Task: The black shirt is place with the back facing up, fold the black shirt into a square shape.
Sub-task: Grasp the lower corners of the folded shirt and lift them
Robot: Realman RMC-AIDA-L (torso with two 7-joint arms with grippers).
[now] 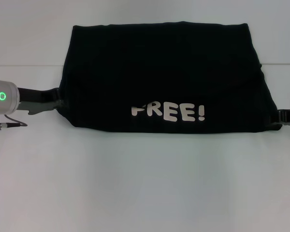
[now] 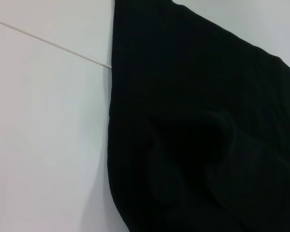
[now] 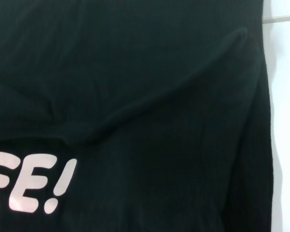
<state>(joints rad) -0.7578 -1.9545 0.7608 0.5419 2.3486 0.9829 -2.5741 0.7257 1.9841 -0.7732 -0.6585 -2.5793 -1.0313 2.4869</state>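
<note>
The shirt (image 1: 164, 77) lies mid-tabletop (image 1: 145, 188), already folded into a wide band, "FREE!" (image 1: 168, 112) facing up; side folds to square it look left to do. The left pincer (image 1: 58, 100) and right pincer (image 1: 279, 118) meet its near corners; their grip I cannot tell. Only the head view shows both arms; wrist views show creases.

The shirt (image 1: 164, 77) is plain black, with pale, perhaps pinkish "FREE!" lettering (image 1: 168, 112) near its front edge; the table (image 1: 145, 183) beneath is white.
</note>
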